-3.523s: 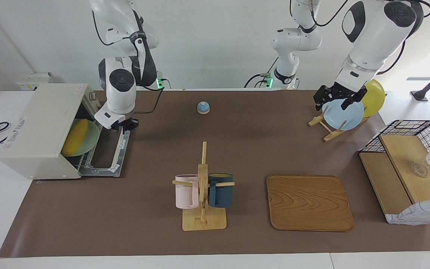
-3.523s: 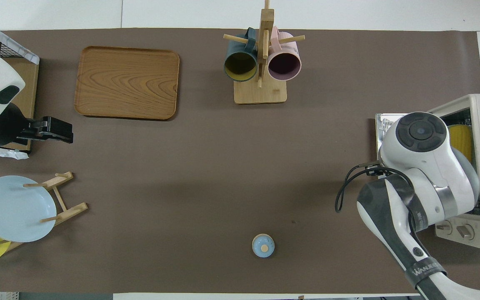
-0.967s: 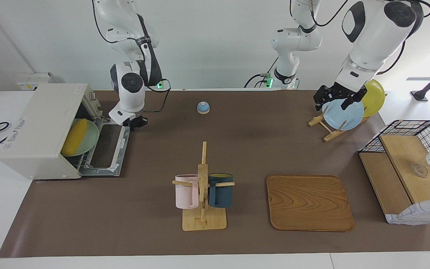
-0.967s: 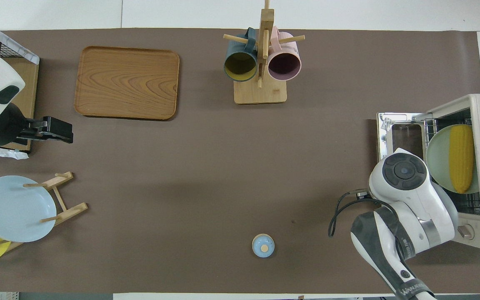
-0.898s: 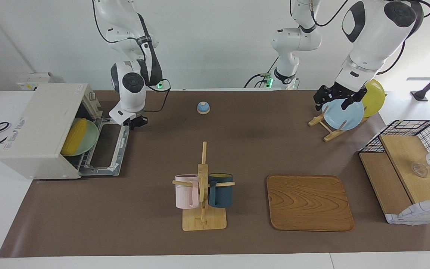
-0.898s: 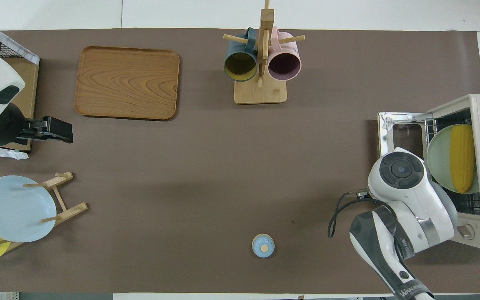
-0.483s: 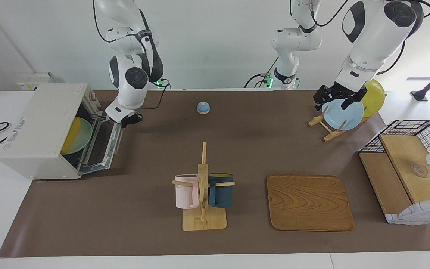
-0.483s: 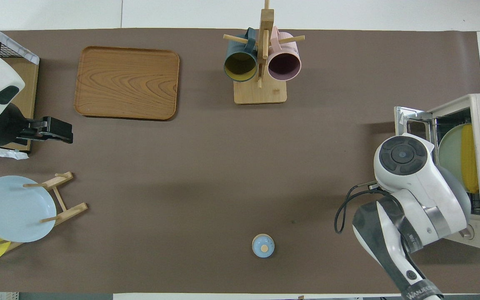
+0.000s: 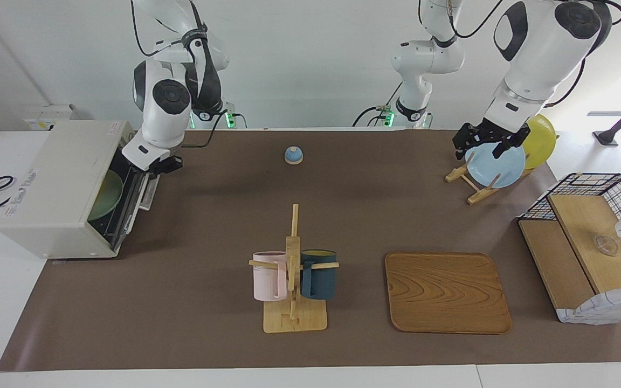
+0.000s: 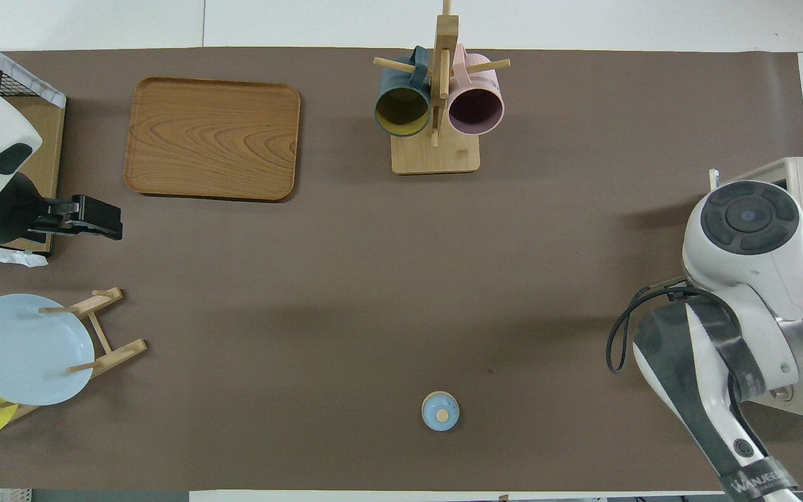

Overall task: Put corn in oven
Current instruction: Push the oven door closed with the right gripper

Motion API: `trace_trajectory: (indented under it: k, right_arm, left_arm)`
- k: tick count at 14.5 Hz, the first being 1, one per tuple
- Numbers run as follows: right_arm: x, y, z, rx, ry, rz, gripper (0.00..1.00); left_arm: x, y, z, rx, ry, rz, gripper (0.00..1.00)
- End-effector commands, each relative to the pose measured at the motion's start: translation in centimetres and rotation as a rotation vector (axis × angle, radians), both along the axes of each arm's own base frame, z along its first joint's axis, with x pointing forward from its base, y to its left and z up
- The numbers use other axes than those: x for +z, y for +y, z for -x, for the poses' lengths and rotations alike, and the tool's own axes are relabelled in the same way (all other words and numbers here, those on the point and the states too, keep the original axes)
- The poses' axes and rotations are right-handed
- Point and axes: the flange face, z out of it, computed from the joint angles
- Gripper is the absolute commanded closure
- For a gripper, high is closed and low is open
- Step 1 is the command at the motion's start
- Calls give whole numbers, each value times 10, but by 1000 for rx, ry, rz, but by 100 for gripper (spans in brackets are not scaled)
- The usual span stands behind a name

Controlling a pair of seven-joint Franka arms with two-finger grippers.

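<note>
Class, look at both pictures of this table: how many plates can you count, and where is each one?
3. A light blue plate and a yellow plate stand in the wooden rack at the left arm's end; a pale green plate shows inside the oven. More may be hidden there.

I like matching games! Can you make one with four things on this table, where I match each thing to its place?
Things:
1. pink mug
2. light blue plate
3. green plate
4. small blue bell

Places:
A. inside the oven
B. standing in a wooden plate rack
C. hanging on the wooden mug stand, beside a dark blue mug
D. alone on the brown mat, close to the robots

Pairs: 1-C, 2-B, 3-A, 4-D
</note>
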Motion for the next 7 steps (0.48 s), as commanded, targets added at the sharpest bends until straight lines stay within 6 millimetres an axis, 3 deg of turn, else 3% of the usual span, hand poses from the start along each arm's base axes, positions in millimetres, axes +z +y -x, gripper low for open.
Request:
trace_trajectory:
  k: [1,4,7]
  right_arm:
    - [12,-29,1,22,25,1,100]
    - [19,-62,4,30,48,-16,100]
    - [22,-73,6,33,55,-22,100]
  left_arm:
    - [4,4,6,0,3,-19,0]
    - [5,4,7,-2,2,-19,0]
    - [5,4,7,-2,2,-19,0]
